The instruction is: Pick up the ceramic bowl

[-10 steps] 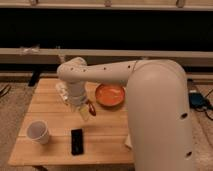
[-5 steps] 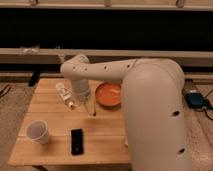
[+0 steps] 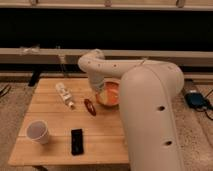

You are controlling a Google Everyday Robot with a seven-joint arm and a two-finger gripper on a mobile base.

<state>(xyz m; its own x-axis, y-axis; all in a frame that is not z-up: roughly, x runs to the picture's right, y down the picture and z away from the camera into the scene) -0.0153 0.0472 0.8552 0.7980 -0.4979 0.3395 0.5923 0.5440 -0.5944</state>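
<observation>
Hanging above the wooden table (image 3: 52,150), the gripper (image 3: 99,89) sits at the ceramic bowl's (image 3: 112,96) rim, on the side facing the small red oblong object (image 3: 90,106). Whether it is open, I cannot tell, but it is holding nothing. The bowl lies just beneath it, so probably a short drop.

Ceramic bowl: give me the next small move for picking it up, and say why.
Probably ease the gripper slightly down onto the ceramic bowl at its rim facing the small red object. The gripper hangs right at that rim, the bowl rests on the wooden table, and the red object lies close by, so a straight descent seems safest.
</observation>
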